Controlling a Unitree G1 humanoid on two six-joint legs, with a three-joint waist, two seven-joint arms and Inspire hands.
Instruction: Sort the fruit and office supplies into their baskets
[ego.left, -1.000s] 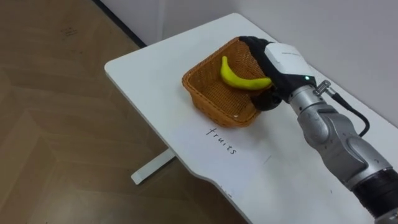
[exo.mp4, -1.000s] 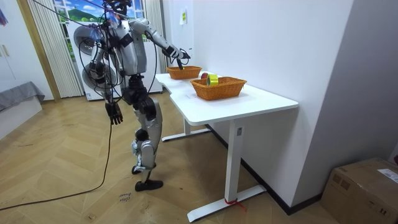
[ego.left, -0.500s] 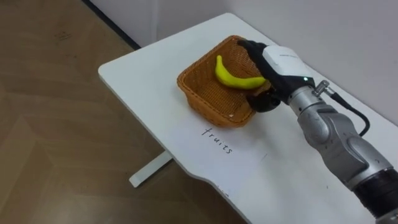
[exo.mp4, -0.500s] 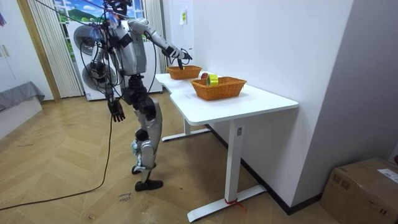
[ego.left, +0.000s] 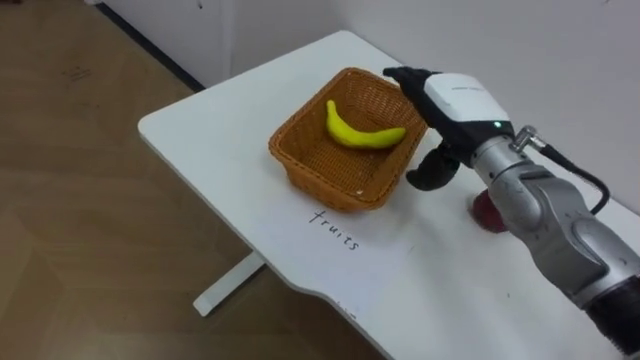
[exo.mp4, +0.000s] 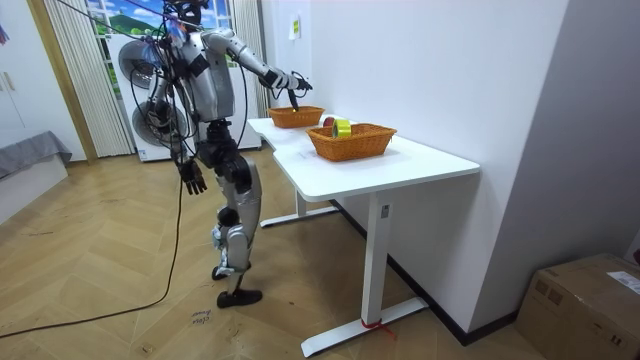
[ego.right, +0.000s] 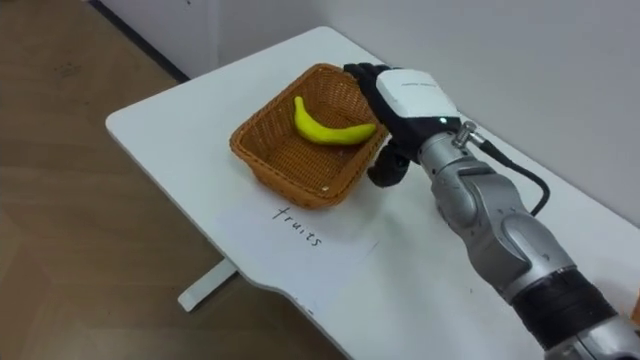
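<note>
Your banana (ego.left: 362, 131) lies inside the wicker basket (ego.left: 300, 165), curved along the basket's far side and touching nothing but the weave. The basket sits near the corner of the white surface (ego.left: 210, 130), with a handwritten label (ego.left: 335, 228) on the surface just in front of it.

Your right hand (ego.left: 452, 100) hovers at the basket's right rim. Its dark fingers (ego.left: 403, 77) reach loosely over the far edge and the thumb (ego.left: 430, 176) hangs down outside the basket wall. The hand is apart and relaxed, with nothing in it and the banana clear of it. Just beside the forearm, a red object (ego.left: 486, 214) rests on the surface, partly hidden behind the arm, so you cannot tell what it is.

In the room view you see the robot standing upright at the far end of the surface, its right arm stretched out over that far basket. A second wicker basket (exo.mp4: 352, 148) stands nearer the camera on the same surface, holding a yellow-green roll (exo.mp4: 341, 127). Your left hand (exo.mp4: 192, 178) hangs at the robot's side, well away from the surface, and it is too small there to tell whether it is open or closed. A cardboard box (exo.mp4: 590, 300) sits on the wooden floor at the room view's right.
</note>
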